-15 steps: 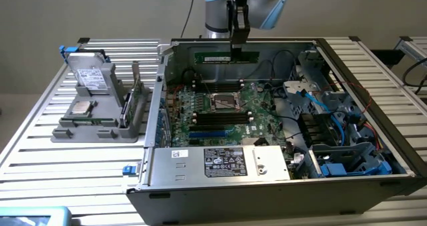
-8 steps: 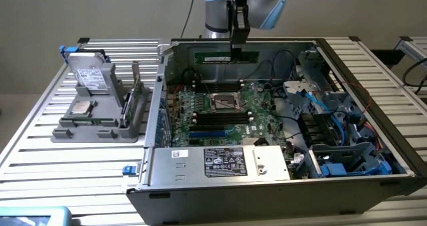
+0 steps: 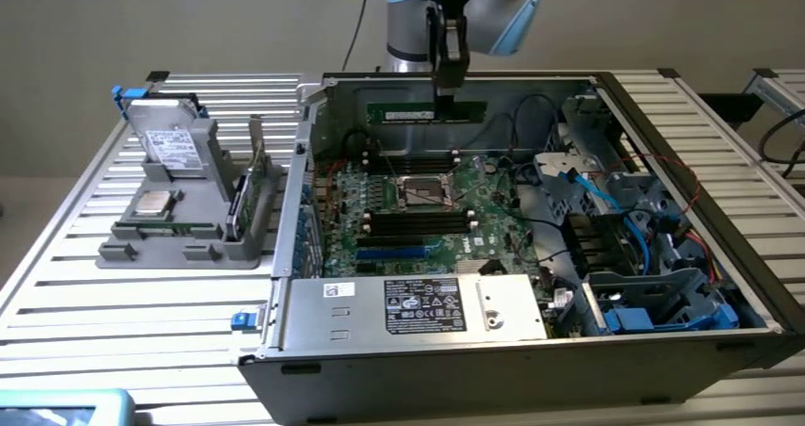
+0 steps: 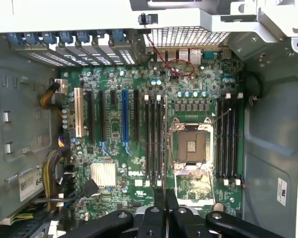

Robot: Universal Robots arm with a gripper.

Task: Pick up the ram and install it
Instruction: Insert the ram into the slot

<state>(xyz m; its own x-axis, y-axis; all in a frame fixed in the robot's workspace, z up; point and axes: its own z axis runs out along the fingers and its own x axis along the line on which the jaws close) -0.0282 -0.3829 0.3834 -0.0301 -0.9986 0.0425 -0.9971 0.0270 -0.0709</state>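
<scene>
— Where's the ram (image 3: 409, 114)?

— In the exterior view it hangs level in the claw (image 3: 444, 94), white sticker facing the camera, over the far end of the open computer case (image 3: 503, 369) and clear of the motherboard (image 3: 416, 223) below. The claw pinches it from above, a little toward the exterior view's right of its middle.

— And from the wrist?

— The claw (image 4: 165, 201) is pressed nearly together, its fingers (image 4: 159, 203) with just a thin dark line between them. I cannot tell whether that line is the stick seen edge-on. Past the fingers lie the dark memory slots (image 4: 155, 136), just beside the bare processor socket (image 4: 191, 146), with another bank (image 4: 227, 139) on the socket's other side.

— Anything in those slots?

— No, they are empty.

— The arm (image 3: 416, 21)?

— Cut off at the top of the exterior view.

— What else is on the tabletop (image 3: 75, 285)?

— A grey holder (image 3: 176, 237) at the exterior view's left, carrying silver parts and a thin upright board I cannot identify. A teal thing (image 3: 63, 409) is cropped at the near corner.
</scene>
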